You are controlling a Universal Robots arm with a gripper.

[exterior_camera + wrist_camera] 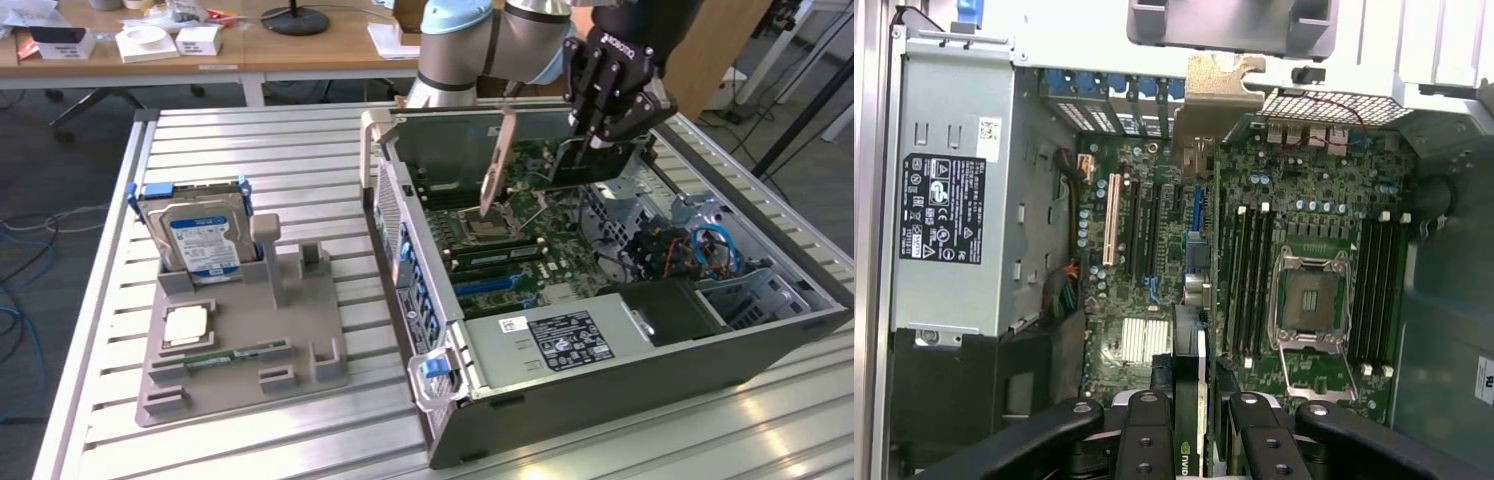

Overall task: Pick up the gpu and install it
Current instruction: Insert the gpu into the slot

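Gripper (594,150) pinches the gpu (1189,375) on its upper edge, held upright over the motherboard (1154,290) near the case's (641,390) rear wall; light, stiff, probably fragile, so edges are the place to hold it

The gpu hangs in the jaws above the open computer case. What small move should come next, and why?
Probably lower the gpu a little, straight toward the expansion slots, keeping it upright. The jaws are shut on its upper edge, its pale bracket hangs above the motherboard, not yet seated, and in the wrist view its edge roughly lines up with the slots.
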